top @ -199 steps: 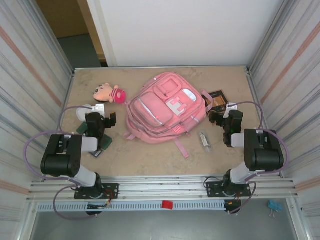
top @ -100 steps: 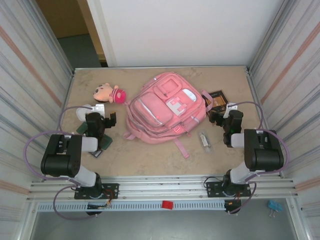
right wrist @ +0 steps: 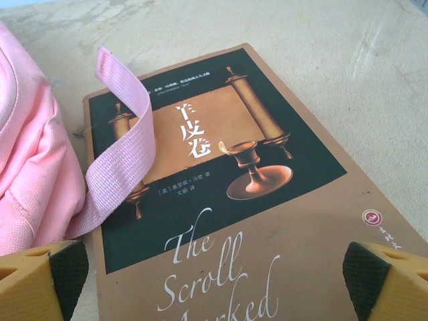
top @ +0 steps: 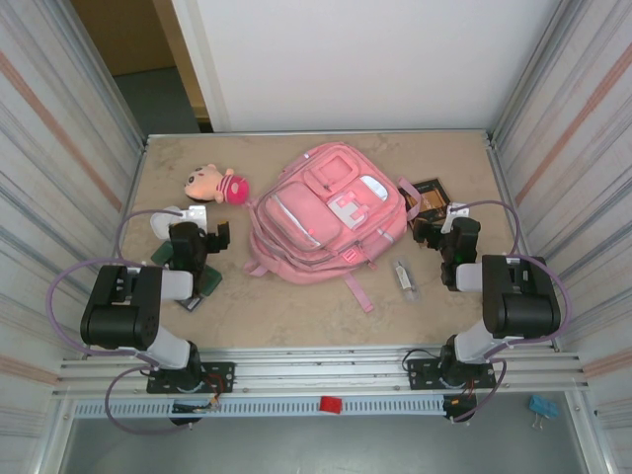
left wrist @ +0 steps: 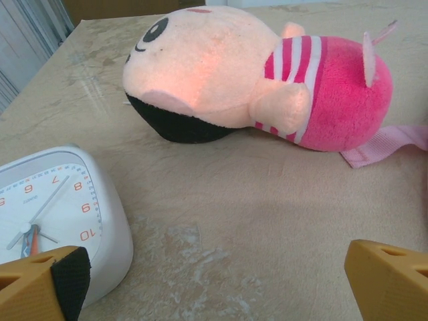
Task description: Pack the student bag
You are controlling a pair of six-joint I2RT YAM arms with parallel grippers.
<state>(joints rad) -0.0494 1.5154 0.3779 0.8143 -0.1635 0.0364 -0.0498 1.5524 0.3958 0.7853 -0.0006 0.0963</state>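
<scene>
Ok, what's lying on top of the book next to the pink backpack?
A pink strap from the student bag curls over the book on the side nearest the bag. It hides part of the scroll picture underneath. Nothing else rests on the cover that I can see.

**A:** ok so where's everything sitting on that table (top: 296, 316)?

**B:** the student bag (top: 326, 212) lies flat in the middle, more toward the back. The plush doll (top: 214, 184) is on its side off to the bag's left. The alarm clock (top: 164, 219) sits in front of the doll and a bit further left, not touching it.

**A:** and on the right?

**B:** a book (top: 431, 191) lies flat right beside the bag. One bag strap (right wrist: 117, 167) flops over the book's edge on the bag side. A small tube (top: 404, 276) lies in front of the bag's right corner, near it but apart.
</scene>
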